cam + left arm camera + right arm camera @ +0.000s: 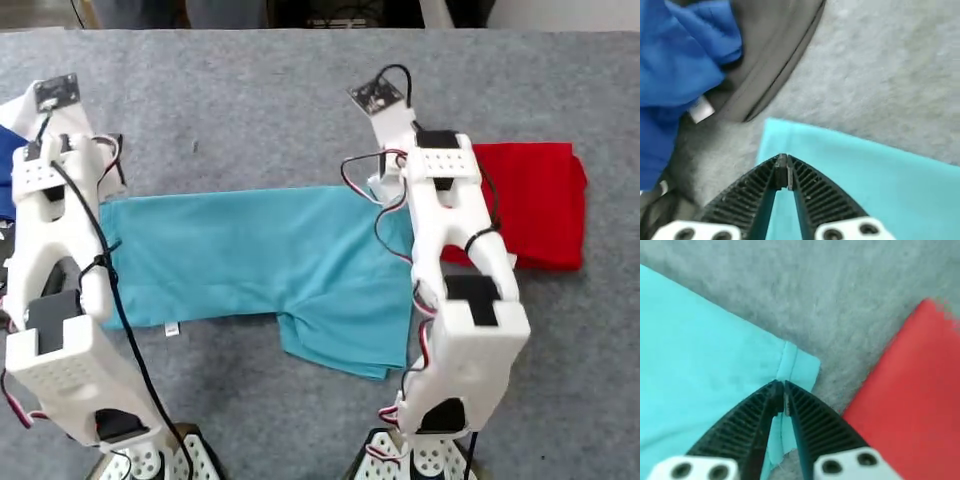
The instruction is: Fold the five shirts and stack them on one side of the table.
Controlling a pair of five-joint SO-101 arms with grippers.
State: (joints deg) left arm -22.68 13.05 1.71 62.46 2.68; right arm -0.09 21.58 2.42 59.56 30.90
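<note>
A teal shirt [260,250] lies lengthwise across the middle of the grey table, one sleeve toward the front. My left gripper [783,164] is shut and empty just above the shirt's far left corner [865,170], where the left arm [106,190] stands in the high view. My right gripper [780,388] is shut and empty just above the hem at the far right corner [700,350], under the right arm's wrist [385,190]. A folded red shirt [535,205] lies just right of that arm, [910,405] close beside the teal corner. A crumpled blue shirt [675,60] sits at the table's left edge [8,170].
A dark grey garment [775,45] lies partly under the blue shirt, near the left gripper. Bare grey table surface [250,110] stretches behind the teal shirt. Both arm bases stand at the front edge.
</note>
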